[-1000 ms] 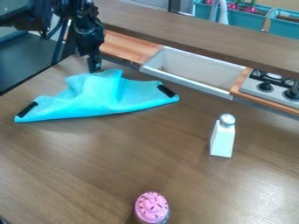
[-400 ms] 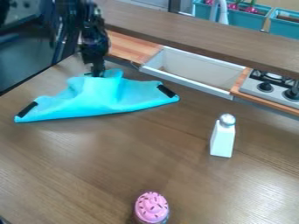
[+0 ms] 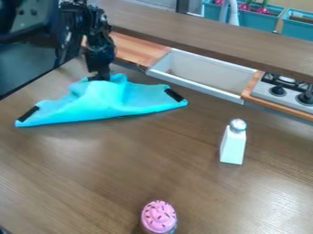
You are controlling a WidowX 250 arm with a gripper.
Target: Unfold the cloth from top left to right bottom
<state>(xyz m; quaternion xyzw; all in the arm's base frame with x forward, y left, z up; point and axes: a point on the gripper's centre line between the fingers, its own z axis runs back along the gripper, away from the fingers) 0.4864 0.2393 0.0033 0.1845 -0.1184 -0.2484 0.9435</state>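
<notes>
Camera view: the blue cloth [image 3: 104,98] is lying on the worktop [image 3: 122,173], toward far left, w/ wrinkles in its middle & a long edge facing the near side. A black patch [image 3: 28,114] is marking its left corner, a second black patch [image 3: 174,95] its right one. The cloth is prob. being folded over on itself, so unfolding is not looking done.

The tool [image 3: 99,78] is hanging down at the cloth's far edge, a bit left of the middle, & is seemingly touching it. Whether it is being apart, together or clamped on fabric, I can't tell.

Step in hand: I'm judging it is the grasp of the far-left part, i.e. the start of the unfold. Next move is needing a firm hold on the upper layer only, then a small lift, then a carry toward near right, & a low release so the layer is lying flat. If both layers are being caught, the whole cloth is prob. sliding instead of opening.

Nearer & to the right, a white bottle [image 3: 233,144] w/ silver top is standing, well apart from the cloth; a pink-topped cupcake [image 3: 159,217] is sitting at the near edge. Beyond the worktop, the sink [image 3: 196,87] & stove [image 3: 261,91] are showing.
</notes>
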